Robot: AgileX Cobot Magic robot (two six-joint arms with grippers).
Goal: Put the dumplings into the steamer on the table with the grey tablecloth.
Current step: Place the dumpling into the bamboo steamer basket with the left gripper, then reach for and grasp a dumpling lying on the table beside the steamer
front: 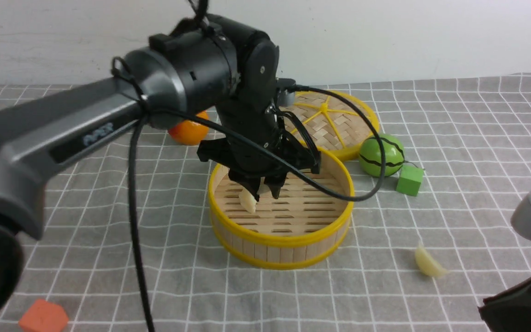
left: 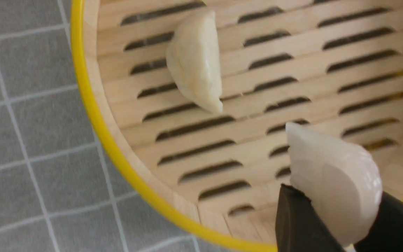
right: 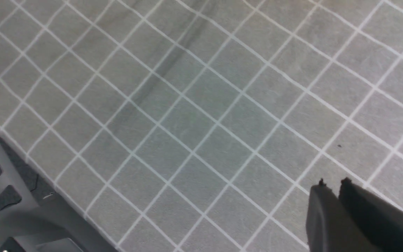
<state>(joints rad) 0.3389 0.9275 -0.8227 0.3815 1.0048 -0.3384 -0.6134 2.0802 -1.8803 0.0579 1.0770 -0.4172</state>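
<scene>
Pinch first: the left gripper has its two black fingers clamped on a glossy, cream-white, crescent-shaped toy dumpling at the lower right of the left wrist view. They hold it across its thick body, and the narrow tip pokes free above the slatted floor.

It looks light and smooth-skinned, probably firm plastic or rubber. I would expect it to be slippery, and the rounded belly could squirt out of a hard squeeze. The broad sides across the fat middle seem the safest place to hold, not the tapered ends.

Around it is the round, shallow bamboo steamer basket with yellow rims, at the centre of the front view. A second dumpling of the same kind lies on the slats at the upper middle of the wrist view, near the wall and apart from the held one. A paler yellow third dumpling lies on the grey, white-gridded tablecloth at the lower right of the front view, well clear of the basket.

The right gripper, at the lower right of its wrist view, has its tips pressed together on nothing, over bare cloth.
</scene>
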